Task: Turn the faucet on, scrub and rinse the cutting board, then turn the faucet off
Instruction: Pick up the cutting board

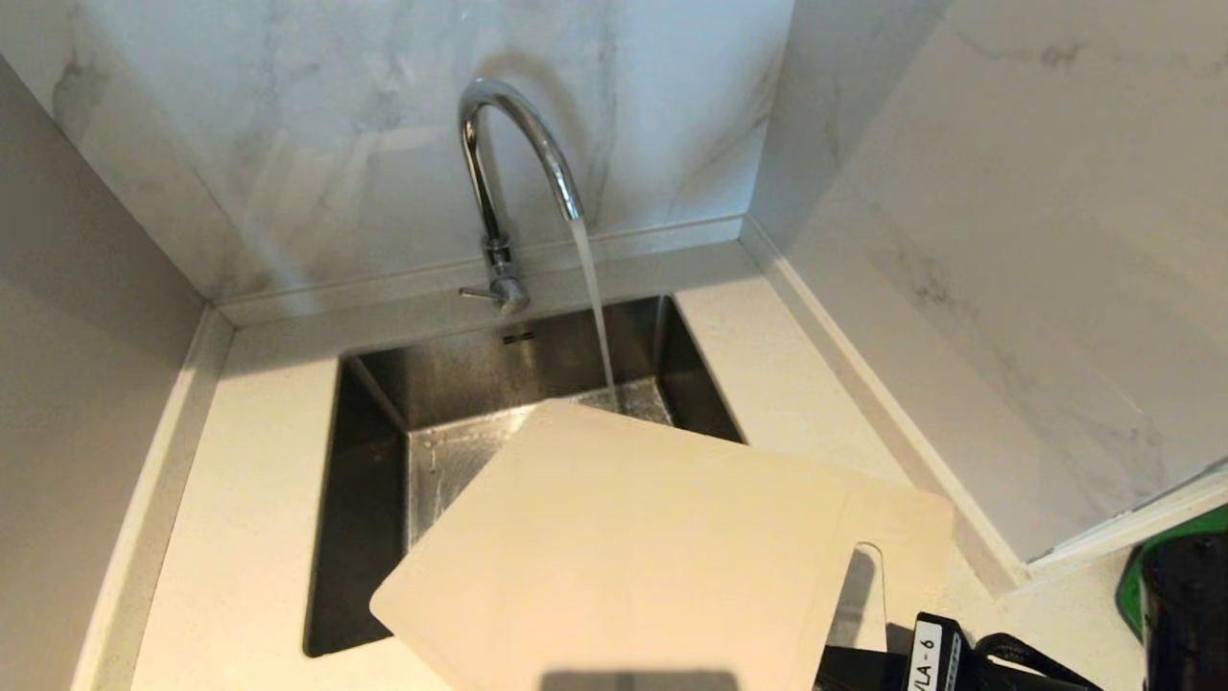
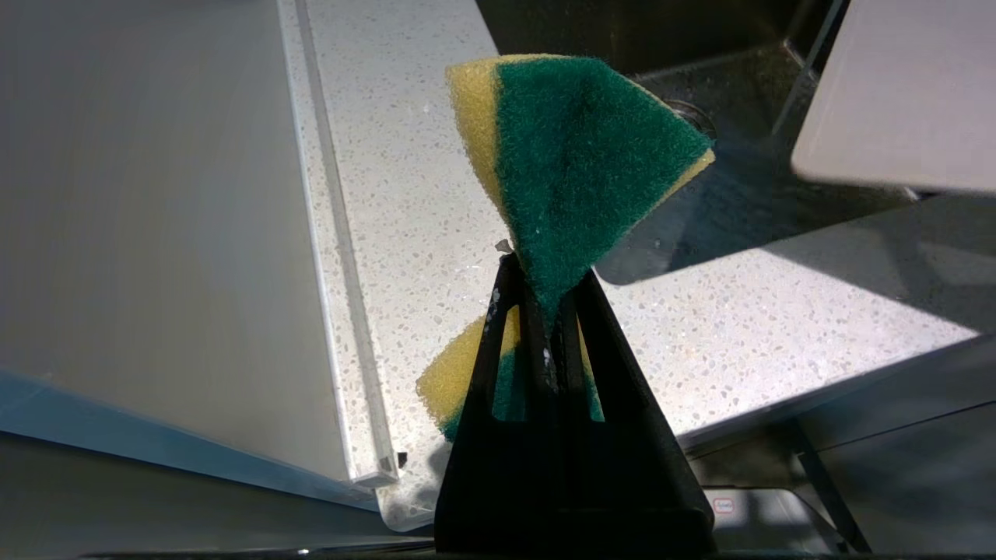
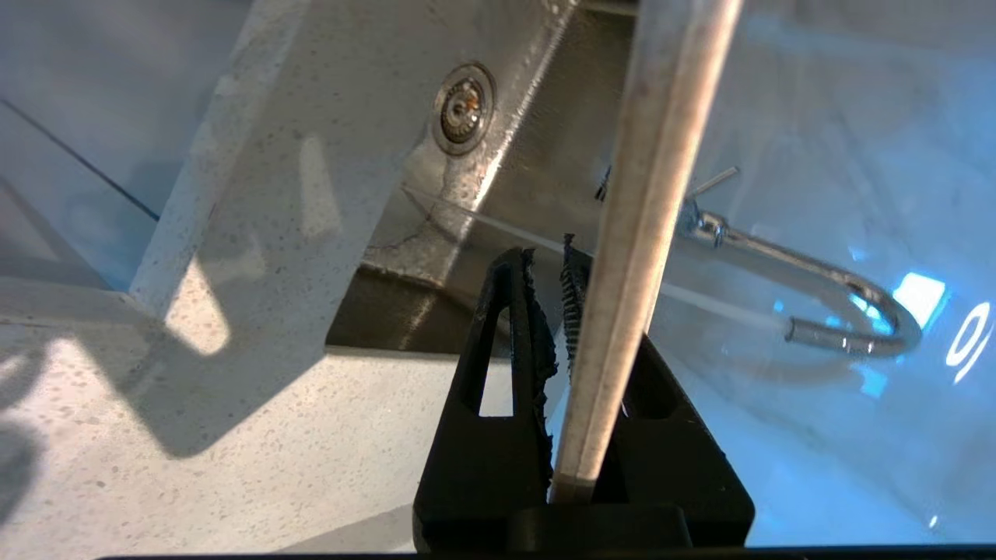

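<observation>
Black plastic fingers of the right gripper (image 3: 564, 272) are pinching the thin edge of the cutting board (image 1: 633, 547), with the jaws drawn narrow around it; in the head view this arm is showing only as a dark shape at the bottom right corner, beside the board's handle slot. The cream-white board is being held out over the near right part of the sink (image 1: 384, 461), tilted, with its far corner reaching toward the falling water and its handle end hanging over the counter (image 1: 249, 518). The left gripper (image 2: 545, 303) is out of the head view; in its own wrist view its black fingers are squeezing a sponge (image 2: 576, 171), yellow foam with a dark green scrubbing face, so tightly that the sponge is folding into a fan shape above the jaws. That gripper is hanging over the speckled pale counter beside the sink, well apart from the board, whose corner is showing at the edge of that view. Farther back, the steel sink is lying sunk into the counter, its floor wet. Behind it the chrome faucet (image 1: 508, 163) is standing upright against the marble wall, its arched spout pouring a steady stream of water (image 1: 597, 307) that is landing in the basin just past the board's far edge.
</observation>
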Controlling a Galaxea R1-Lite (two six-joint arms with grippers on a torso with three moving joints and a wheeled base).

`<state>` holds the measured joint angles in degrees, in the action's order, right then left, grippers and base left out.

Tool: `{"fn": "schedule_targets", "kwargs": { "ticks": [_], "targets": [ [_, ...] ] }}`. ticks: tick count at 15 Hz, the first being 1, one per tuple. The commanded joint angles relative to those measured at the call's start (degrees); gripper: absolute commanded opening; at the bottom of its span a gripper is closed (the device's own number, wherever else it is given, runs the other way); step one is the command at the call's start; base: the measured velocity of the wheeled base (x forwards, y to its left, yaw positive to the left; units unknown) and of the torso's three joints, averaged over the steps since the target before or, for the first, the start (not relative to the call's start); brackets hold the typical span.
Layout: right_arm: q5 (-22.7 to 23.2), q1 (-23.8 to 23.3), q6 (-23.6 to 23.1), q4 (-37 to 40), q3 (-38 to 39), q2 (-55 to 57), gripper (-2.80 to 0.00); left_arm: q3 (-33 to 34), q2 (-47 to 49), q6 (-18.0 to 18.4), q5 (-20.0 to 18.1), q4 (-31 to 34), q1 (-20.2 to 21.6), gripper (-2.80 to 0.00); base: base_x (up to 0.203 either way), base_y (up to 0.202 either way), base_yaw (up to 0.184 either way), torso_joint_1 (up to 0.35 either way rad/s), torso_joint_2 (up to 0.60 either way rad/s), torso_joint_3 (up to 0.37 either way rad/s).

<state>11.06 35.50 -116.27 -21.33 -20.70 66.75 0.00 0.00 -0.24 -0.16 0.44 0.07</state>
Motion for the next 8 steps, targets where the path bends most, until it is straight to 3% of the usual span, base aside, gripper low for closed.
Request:
{"fn": "schedule_targets", "kwargs": {
  "ticks": [1,5,8],
  "targets": [
    [0.5,-1.8,-2.3,0.0,-0.7,2.3,-2.8,0.2,-0.1,0.0,0.0,0.0,0.0,-2.8,0.0,0.0,0.0,0.0,0.0,0.0],
    [6.1,-9.1,-10.8,6.8,-6.7,4.8,-2.8,0.2,-0.2,0.0,0.0,0.0,0.0,-2.8,0.0,0.0,0.0,0.0,0.0,0.0],
    [7.0,-9.9,-12.7,9.8,-9.2,6.6,-2.8,0.2,-0.1,0.0,0.0,0.0,0.0,-2.8,0.0,0.0,0.0,0.0,0.0,0.0]
  ]
}}
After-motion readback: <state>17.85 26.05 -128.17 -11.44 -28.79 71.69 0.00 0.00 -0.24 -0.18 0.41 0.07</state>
